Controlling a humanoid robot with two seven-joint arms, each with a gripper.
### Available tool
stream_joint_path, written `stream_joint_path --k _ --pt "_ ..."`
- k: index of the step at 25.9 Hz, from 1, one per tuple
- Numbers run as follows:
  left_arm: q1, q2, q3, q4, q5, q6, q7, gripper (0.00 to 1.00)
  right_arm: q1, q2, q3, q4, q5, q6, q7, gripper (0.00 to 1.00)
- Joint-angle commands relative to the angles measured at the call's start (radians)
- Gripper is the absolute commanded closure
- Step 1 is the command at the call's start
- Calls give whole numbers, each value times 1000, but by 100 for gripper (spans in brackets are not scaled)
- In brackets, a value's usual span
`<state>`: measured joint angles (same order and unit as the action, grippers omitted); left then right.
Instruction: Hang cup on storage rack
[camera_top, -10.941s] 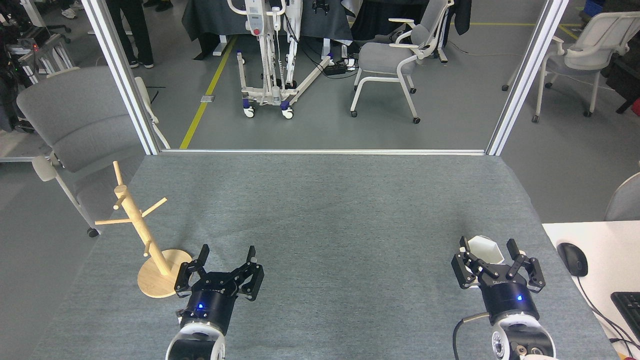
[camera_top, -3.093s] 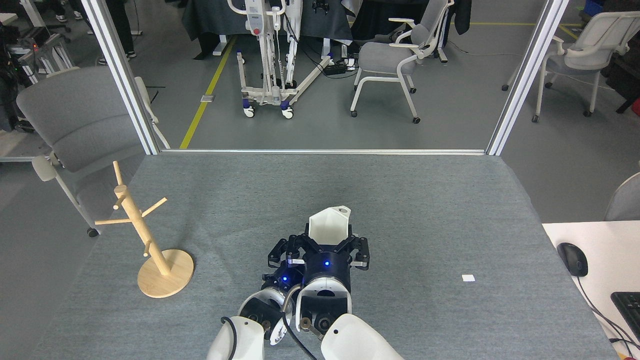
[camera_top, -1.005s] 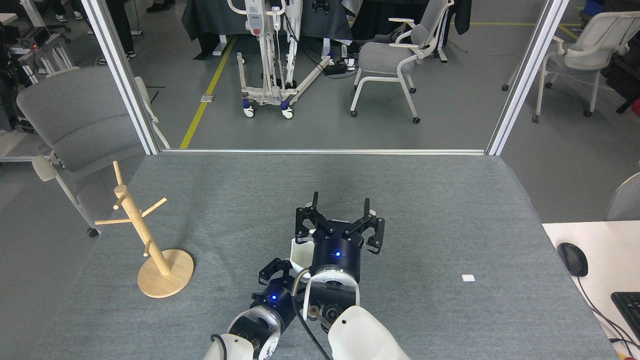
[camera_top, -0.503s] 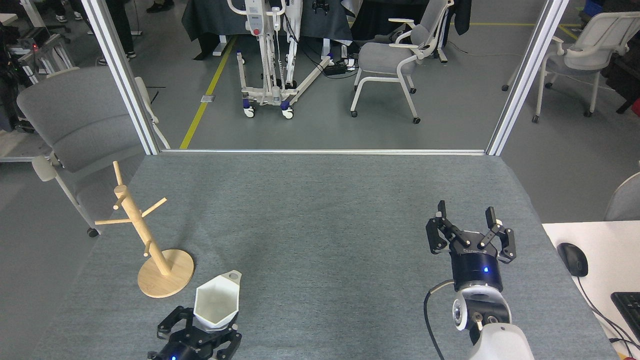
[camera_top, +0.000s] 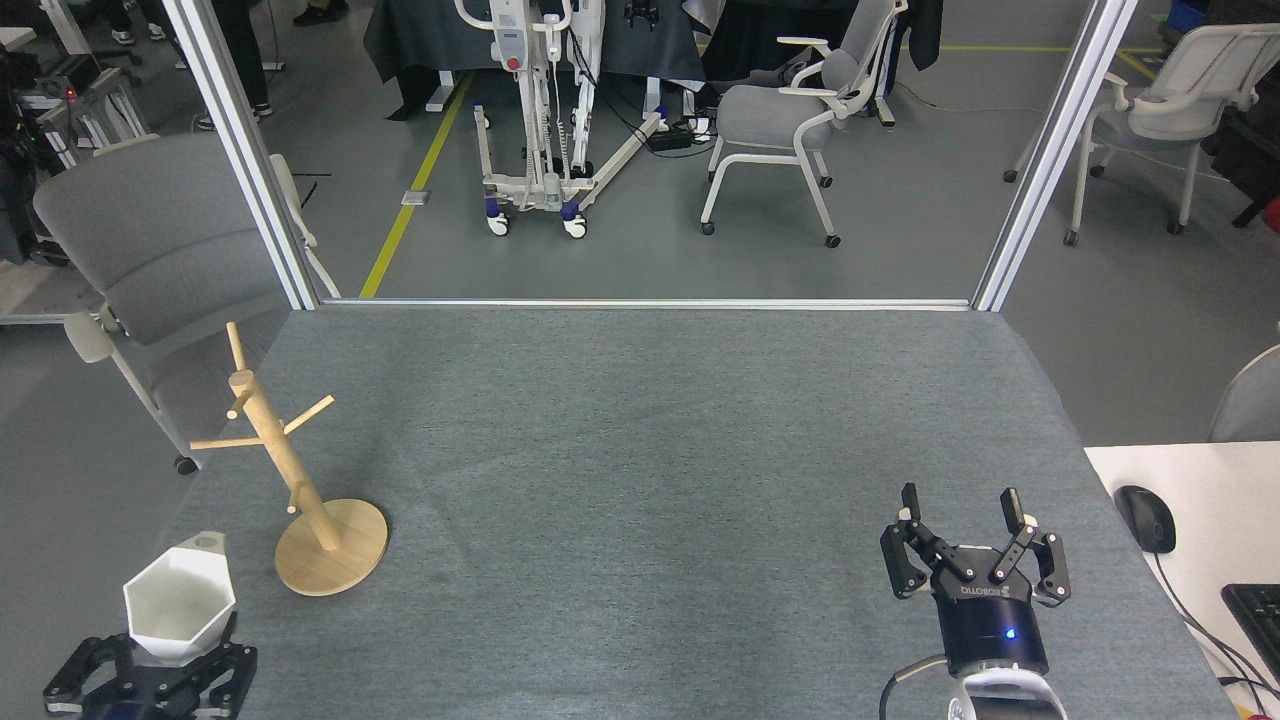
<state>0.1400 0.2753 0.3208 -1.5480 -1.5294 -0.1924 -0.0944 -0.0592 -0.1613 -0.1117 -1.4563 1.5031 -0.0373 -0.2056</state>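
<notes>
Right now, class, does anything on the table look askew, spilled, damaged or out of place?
Nothing stands out. The storage rack stands upright with bare pegs, the cup sits intact and mouth-up in the left gripper, and the right gripper is open and empty.

A robotics lab: aluminium frame posts (camera_top: 240, 150), office chairs (camera_top: 790, 110), floor tape (camera_top: 415, 180), wheeled lift stand (camera_top: 540, 110).

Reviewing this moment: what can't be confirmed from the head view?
- Left gripper: its body is cut off by the bottom edge, and the cup covers where its fingers close.
- Cup's lower body: hidden behind those fingers.
- Storage rack: the pegs behind the pole are partly hidden.
</notes>
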Motion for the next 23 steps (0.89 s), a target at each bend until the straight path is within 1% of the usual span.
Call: stream_joint_path --k 1,4,7,10,16,19,23 --pt "-80 18 70 2 -15 31 -79 100 4 -7 0 -6 0 -1 0 1" --pt "-166 19 84 42 -77 51 -123 100 -1 -27 0 -6 -1 1 2 1" --pt "-254 16 84 69 -160 57 -128 100 -8 -27 0 -4 -1 1 9 1" --pt "-309 7 84 71 -222 59 -156 100 -8 -30 0 -2 -3 1 9 1" --pt "-316 -25 81 69 -298 59 -165 100 -10 -32 -2 1 -1 2 9 1" --pt "-313 -42 78 63 -316 57 -163 100 -21 -49 0 4 -3 2 9 1" --pt "-307 -45 73 62 -322 57 -163 100 -33 -43 1 5 -3 2 9 1"
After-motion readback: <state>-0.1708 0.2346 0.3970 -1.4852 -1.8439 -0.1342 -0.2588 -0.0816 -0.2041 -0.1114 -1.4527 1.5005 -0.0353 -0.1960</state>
